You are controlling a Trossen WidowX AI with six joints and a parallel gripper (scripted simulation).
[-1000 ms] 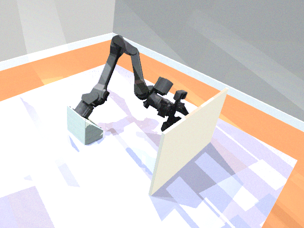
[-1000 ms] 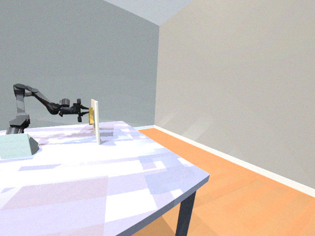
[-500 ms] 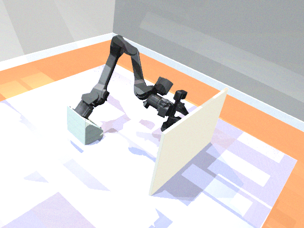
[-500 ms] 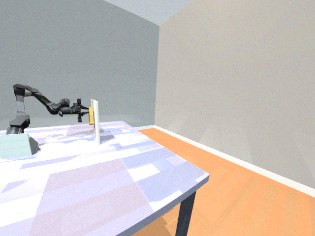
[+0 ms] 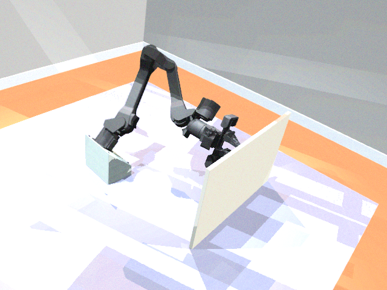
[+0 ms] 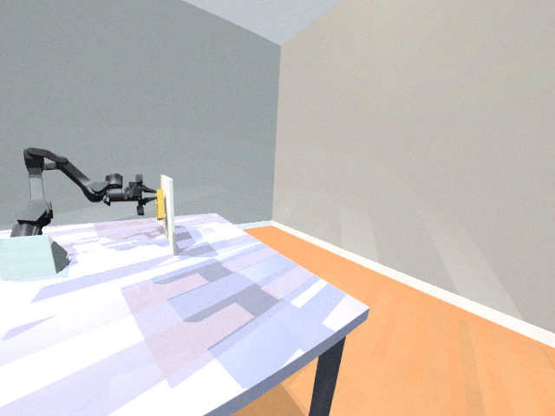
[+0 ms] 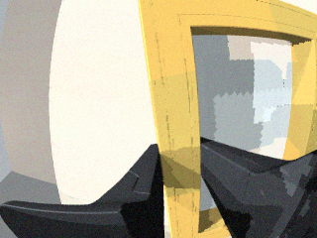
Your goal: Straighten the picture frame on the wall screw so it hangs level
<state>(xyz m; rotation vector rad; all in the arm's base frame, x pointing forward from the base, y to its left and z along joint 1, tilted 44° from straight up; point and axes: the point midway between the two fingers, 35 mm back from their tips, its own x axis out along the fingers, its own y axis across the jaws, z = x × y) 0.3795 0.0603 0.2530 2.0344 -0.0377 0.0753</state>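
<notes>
The yellow picture frame is in front of the cream upright panel. In the wrist view its left bar leans, top to the left, and its top bar drops toward the right; I cannot tell how much of this is the camera's angle. My gripper is shut on the frame's left bar, one finger outside it and one inside the opening. In the top view the panel hides the frame and the fingertips. The screw and the notched strip are hidden.
The arm's base stands by a pale green wedge-shaped block. The panel stands upright on the patterned table, whose edge and a dark leg show in the exterior view. Room walls rise behind.
</notes>
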